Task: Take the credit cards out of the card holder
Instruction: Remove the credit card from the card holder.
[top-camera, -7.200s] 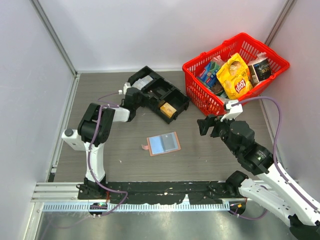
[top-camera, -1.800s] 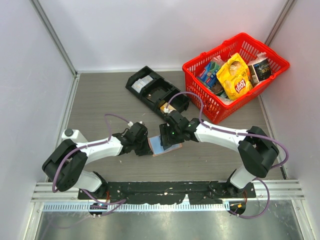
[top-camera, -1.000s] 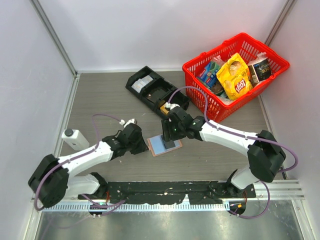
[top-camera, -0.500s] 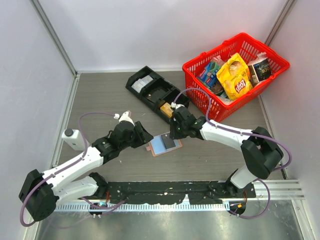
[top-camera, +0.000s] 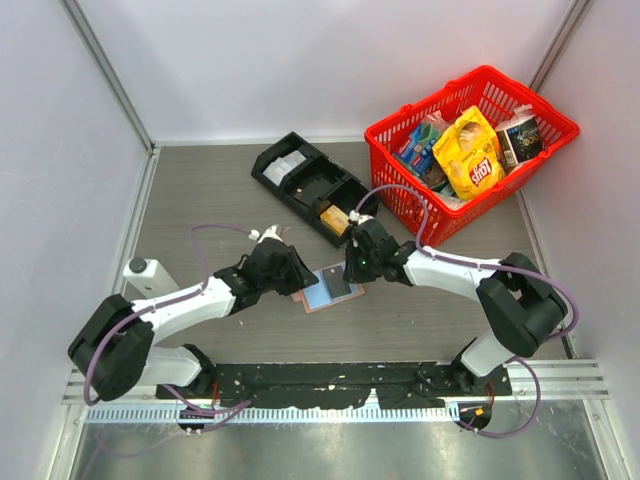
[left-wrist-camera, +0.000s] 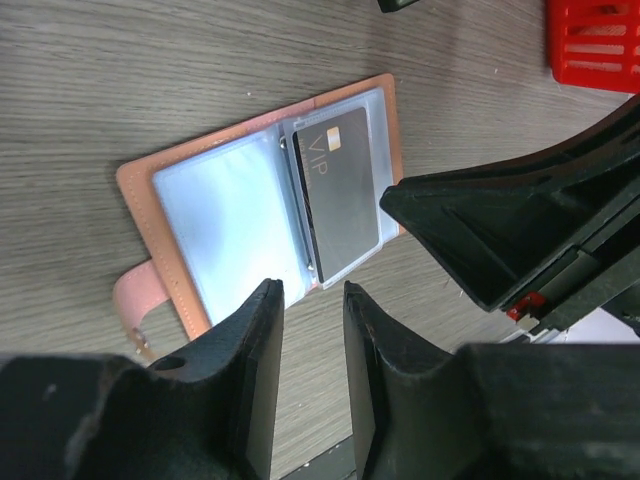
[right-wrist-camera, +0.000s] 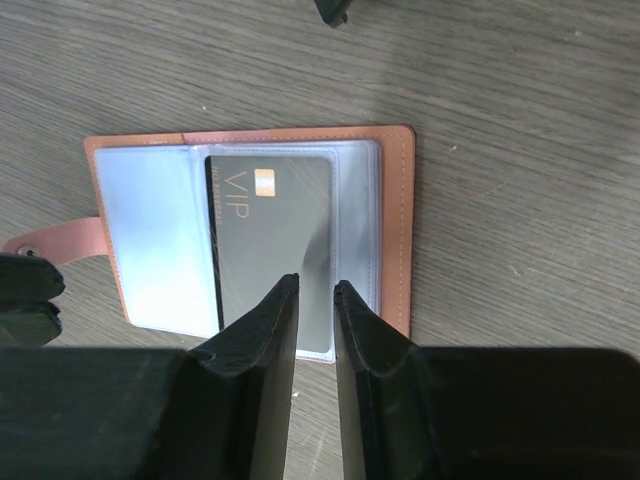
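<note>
Left jaws and right jaws stood narrowly apart, empty; just beneath them lay the open card holder (left-wrist-camera: 225, 225), with its grey card (right-wrist-camera: 270, 235).

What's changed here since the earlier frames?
The left gripper left the black tray and came to the tab edge of the card holder; the right gripper swung in from near the red basket to above the dark card. The holder lies open where it was, card still in its sleeve.

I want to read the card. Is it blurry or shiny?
Right wrist view: card sharp, VIP readable, pale glare streaks on its sleeve. Left wrist view: readable too, though the near fingers look soft. Top view: too small to read.
</note>
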